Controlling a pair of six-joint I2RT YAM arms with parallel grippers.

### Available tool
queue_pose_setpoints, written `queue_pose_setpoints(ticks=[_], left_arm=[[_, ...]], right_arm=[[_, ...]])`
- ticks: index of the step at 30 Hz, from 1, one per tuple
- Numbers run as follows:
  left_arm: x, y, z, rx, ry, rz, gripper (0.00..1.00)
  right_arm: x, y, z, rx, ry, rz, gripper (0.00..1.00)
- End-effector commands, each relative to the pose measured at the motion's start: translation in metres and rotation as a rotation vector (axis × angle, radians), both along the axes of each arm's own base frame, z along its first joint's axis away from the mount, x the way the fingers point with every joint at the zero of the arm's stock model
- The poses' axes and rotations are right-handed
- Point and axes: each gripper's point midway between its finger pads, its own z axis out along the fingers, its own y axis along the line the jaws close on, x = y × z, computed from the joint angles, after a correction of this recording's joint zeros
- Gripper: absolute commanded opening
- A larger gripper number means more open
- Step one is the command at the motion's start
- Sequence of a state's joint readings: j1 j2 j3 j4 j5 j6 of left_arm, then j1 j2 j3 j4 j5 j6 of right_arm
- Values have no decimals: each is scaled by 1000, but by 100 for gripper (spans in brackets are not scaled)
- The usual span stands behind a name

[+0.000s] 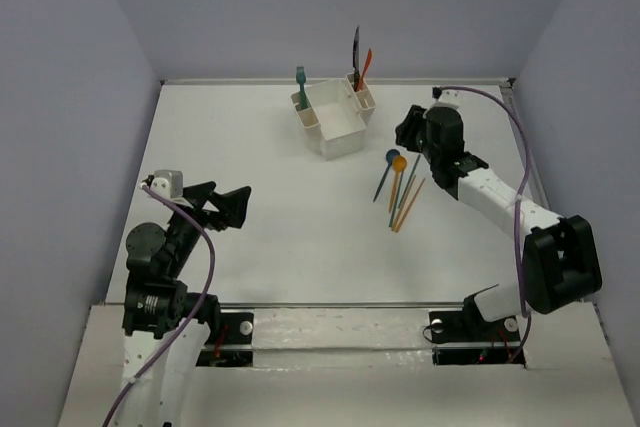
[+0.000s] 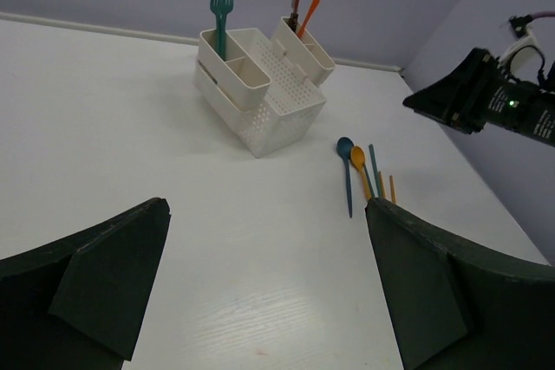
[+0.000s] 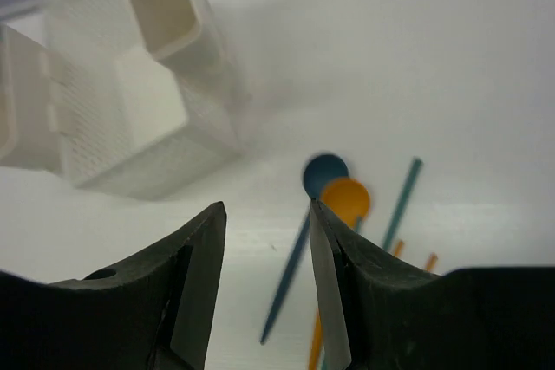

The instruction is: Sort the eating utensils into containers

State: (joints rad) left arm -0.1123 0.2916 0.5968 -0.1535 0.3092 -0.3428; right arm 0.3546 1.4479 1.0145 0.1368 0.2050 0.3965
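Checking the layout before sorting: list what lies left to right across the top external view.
In order: left claw → teal fork → white caddy → dark-handled knife → orange knife → blue spoon → right claw. The other loose utensils overlap that claw's position, so they are left out.

R-wrist cam: I see caddy (image 3: pixel 130 145) blurry, cropped top-left; orange spoon (image 3: pixel 347 199) handle tucked behind right gripper (image 3: pixel 267 205). Overhead, thin sticks (image 1: pixel 410 205) too small to ID.
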Motion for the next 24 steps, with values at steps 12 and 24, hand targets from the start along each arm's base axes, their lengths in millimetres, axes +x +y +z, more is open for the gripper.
queue_pose_setpoints(ticks=[12,24], left_arm=[[-14,-13,18,-4,-98,-73,99],[-16,-12,22,-7,-113,-70,99]], right_arm=[[-80,-81,-131,-146,459,-212,35],[-80,-67,-173,-162,590,-140,46]])
